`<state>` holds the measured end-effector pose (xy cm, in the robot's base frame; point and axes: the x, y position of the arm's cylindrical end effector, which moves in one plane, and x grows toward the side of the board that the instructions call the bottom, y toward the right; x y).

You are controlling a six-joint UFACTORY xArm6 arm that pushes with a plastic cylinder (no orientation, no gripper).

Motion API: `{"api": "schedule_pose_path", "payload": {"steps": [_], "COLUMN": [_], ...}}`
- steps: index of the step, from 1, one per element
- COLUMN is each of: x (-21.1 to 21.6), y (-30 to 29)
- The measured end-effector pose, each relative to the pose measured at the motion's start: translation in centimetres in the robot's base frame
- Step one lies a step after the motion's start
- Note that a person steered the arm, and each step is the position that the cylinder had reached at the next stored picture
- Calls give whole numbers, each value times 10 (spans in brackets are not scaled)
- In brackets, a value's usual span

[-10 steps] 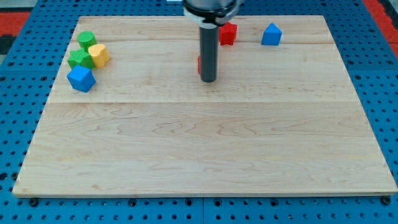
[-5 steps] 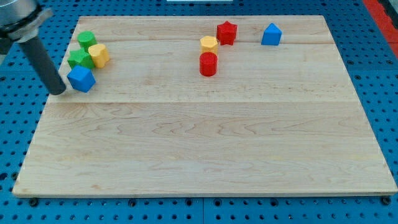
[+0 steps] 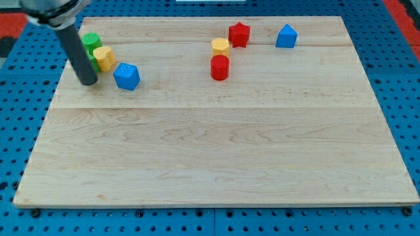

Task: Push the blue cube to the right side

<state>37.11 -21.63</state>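
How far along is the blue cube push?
Started only: the blue cube sits clear of the yellow block but on the board's left part. My tip is just left of it, apart. Most of the rightward travel remains.

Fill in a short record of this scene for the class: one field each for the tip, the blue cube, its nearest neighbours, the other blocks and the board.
tip: my tip on the board, just left of the blue cube, small gap visible
blue cube: left part of the board
neighbours: yellow block and green block up-left of the cube
other blocks: red cylinder, yellow hexagon block, red star, blue pointed block, all near the top
board: wooden board
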Motion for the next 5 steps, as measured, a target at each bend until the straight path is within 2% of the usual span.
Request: {"api": "schedule_pose_path", "payload": {"steps": [1,3,4,5], "x": [-6,32,34,34], "y": [65,161,207,219]}}
